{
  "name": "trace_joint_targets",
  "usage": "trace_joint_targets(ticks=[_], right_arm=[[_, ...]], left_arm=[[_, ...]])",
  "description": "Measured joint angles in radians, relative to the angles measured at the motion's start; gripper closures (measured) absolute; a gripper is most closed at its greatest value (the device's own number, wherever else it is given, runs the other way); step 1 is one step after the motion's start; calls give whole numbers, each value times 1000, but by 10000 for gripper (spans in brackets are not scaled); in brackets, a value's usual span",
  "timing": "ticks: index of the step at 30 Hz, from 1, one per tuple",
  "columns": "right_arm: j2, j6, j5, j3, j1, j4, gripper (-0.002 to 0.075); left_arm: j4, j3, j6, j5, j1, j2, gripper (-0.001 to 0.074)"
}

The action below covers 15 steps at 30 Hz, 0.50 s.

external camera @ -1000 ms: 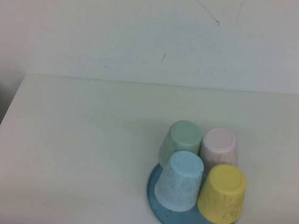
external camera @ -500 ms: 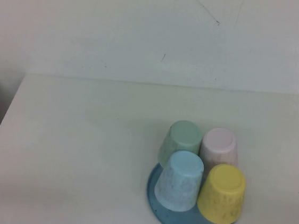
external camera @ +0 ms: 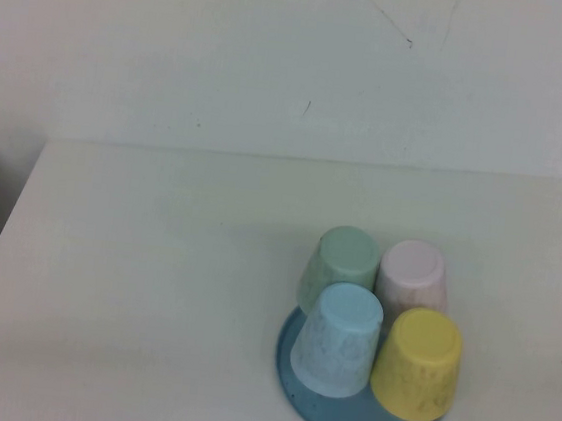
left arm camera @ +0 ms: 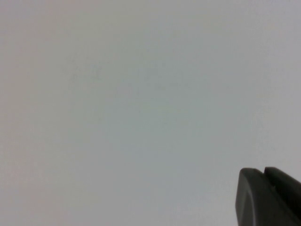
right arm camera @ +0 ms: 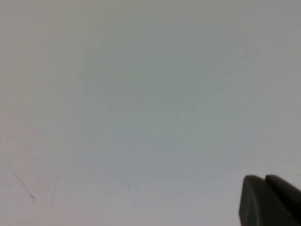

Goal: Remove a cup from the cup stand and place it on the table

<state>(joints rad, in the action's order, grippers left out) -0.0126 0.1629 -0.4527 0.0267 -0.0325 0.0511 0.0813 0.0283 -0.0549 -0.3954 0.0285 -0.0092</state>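
No cup moving since earlier: cup (external camera: 418, 365) sitting inverted on cup stand (external camera: 340, 418), table (external camera: 155, 258) awaiting it. Left gripper (left arm camera: 268, 195), right gripper (right arm camera: 268, 200) parking off-table, fingers shut; lifting, placing all remaining.

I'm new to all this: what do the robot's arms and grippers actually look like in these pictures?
Very little shows. The high view has no arm at all, only the cup stand with cups on the table. Each wrist view catches a dark, matte black, blocky piece with rounded corners: the left gripper and right gripper. No cables or markings are visible.
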Motion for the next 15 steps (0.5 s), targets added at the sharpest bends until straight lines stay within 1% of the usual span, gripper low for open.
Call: trace_joint_targets(ticks=[3, 5, 8, 11, 15], right_arm=[[0, -31, 1, 0, 0, -3, 729], [0, -40, 52, -5, 0, -6, 729], [0, -46, 210, -66, 0, -7, 729], [0, -46, 396, -173, 0, -7, 729], [3, -46, 661, -311, 0, -8, 729]], left_arm=[[16, 0, -56, -4, 0, 0, 737], [29, 0, -108, -5, 0, 0, 737], [31, 0, -150, -6, 0, 0, 737], [8, -3, -161, 22, 0, 0, 737], [-32, -90, -161, 207, 0, 0, 737]])
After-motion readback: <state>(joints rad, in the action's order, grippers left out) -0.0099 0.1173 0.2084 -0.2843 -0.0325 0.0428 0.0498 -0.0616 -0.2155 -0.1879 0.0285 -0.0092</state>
